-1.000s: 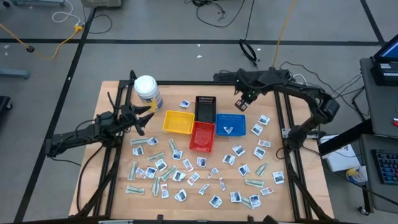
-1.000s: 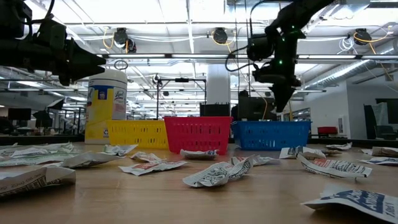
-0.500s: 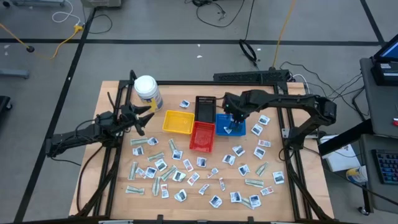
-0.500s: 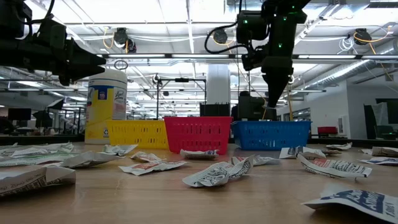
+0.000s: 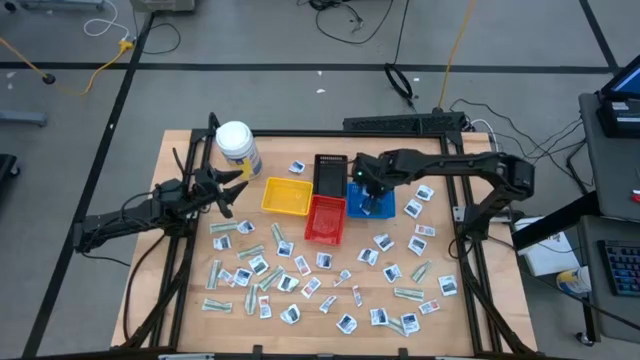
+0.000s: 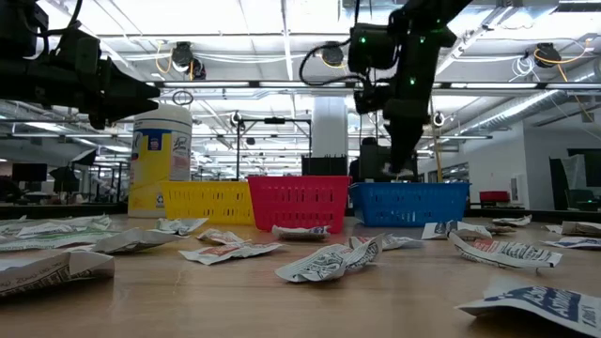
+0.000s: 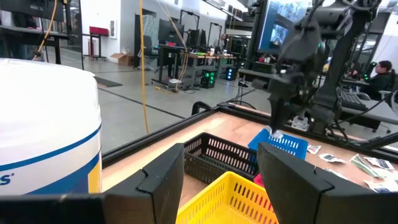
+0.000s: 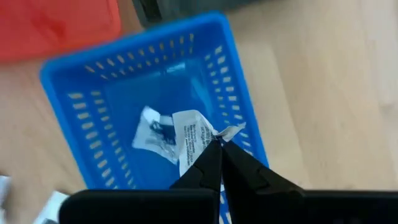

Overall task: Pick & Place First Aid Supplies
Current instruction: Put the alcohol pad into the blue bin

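Wooden table (image 5: 480, 310), scattered packets (image 5: 258, 266), grey taped floor (image 5: 250, 90)

Two dark jointed arms, black cabling, green indicator lights, tapered black pincer fingers (image 8: 208, 168)

Yellow tray (image 5: 286, 196), red tray (image 5: 325, 218), blue tray (image 5: 370, 201) and black tray (image 5: 330, 172) sit mid-frame on the pale wooden worktop (image 5: 480, 330) among white packets (image 5: 293, 284) with blue print.
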Robot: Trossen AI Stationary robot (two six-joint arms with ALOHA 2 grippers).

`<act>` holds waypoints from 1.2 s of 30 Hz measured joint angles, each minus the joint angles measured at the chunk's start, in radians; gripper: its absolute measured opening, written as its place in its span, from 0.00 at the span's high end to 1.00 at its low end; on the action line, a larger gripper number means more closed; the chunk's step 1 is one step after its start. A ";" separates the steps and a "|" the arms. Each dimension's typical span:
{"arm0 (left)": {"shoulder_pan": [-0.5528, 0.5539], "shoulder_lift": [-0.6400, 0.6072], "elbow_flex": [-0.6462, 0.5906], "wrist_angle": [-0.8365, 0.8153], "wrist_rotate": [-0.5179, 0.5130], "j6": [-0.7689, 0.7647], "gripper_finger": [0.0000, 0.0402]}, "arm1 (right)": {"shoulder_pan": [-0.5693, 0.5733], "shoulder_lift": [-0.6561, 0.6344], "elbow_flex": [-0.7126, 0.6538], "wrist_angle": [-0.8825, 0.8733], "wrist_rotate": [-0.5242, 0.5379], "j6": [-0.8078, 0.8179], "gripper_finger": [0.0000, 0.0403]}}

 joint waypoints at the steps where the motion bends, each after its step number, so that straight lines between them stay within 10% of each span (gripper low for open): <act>1: 0.000 0.000 0.000 0.000 0.000 0.000 0.48 | 0.000 0.010 -0.009 0.009 -0.001 0.002 1.00; 11: 0.000 0.000 0.000 0.000 0.000 0.000 0.48 | 0.000 0.056 -0.086 0.094 -0.003 0.004 0.96; 24: 0.000 0.000 0.000 0.000 0.000 0.000 0.48 | 0.000 0.055 -0.080 0.092 -0.005 0.018 0.49; 36: 0.000 0.000 0.000 0.000 0.000 0.000 0.48 | 0.042 0.015 -0.006 -0.117 0.001 0.559 0.49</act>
